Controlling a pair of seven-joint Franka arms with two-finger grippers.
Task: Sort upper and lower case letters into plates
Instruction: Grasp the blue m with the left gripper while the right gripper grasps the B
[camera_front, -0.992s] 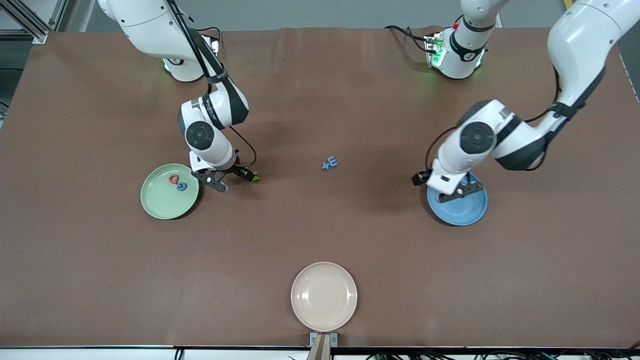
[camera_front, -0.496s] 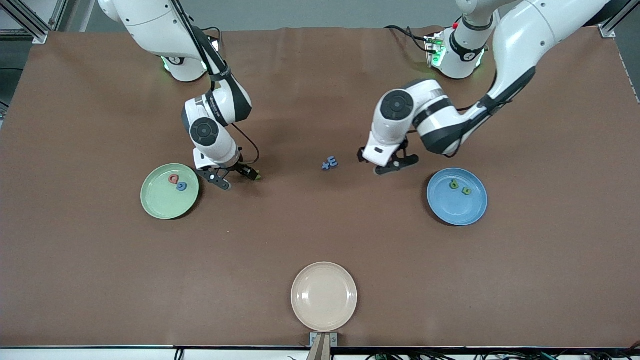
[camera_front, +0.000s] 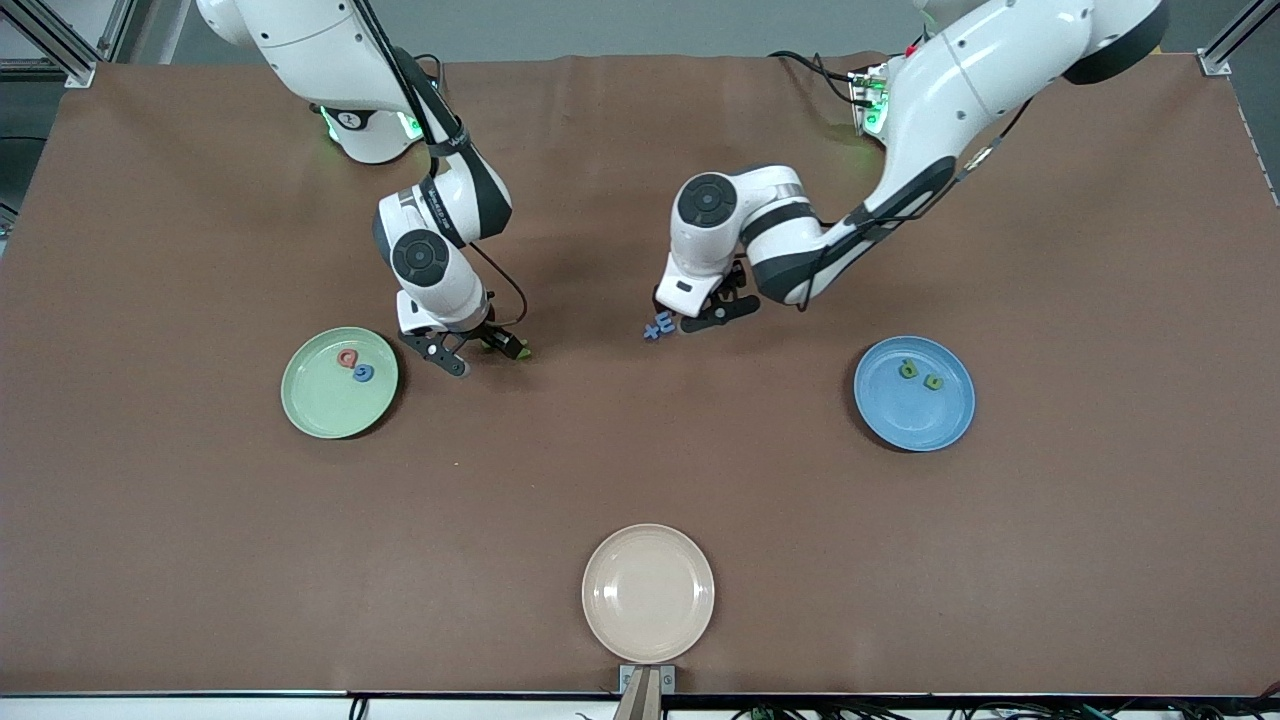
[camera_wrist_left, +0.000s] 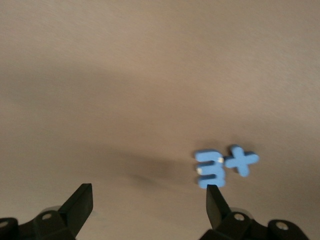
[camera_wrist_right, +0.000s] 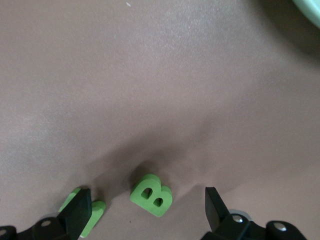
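Note:
Two blue letters, an E shape (camera_wrist_left: 210, 170) and a t shape (camera_wrist_left: 242, 160), lie together mid-table (camera_front: 659, 325). My left gripper (camera_front: 695, 320) hangs open and empty over them; one finger (camera_wrist_left: 214, 200) is just beside the E. A green B (camera_wrist_right: 151, 195) and a second green letter (camera_wrist_right: 95, 212) lie on the table (camera_front: 520, 352). My right gripper (camera_front: 478, 352) is open, low, with the B between its fingers and untouched. The pale green plate (camera_front: 320, 405) holds a red and a blue letter. The blue plate (camera_front: 915, 420) holds two green letters (camera_front: 908, 369).
A cream-white plate (camera_front: 648, 593) sits at the table edge nearest the front camera. The pale green plate's rim shows in the right wrist view (camera_wrist_right: 312, 7). The brown table (camera_front: 200, 520) is bare around the plates.
My left arm has swung from over the blue plate to over the blue letters mid-table. My right gripper has shifted slightly toward the green letters.

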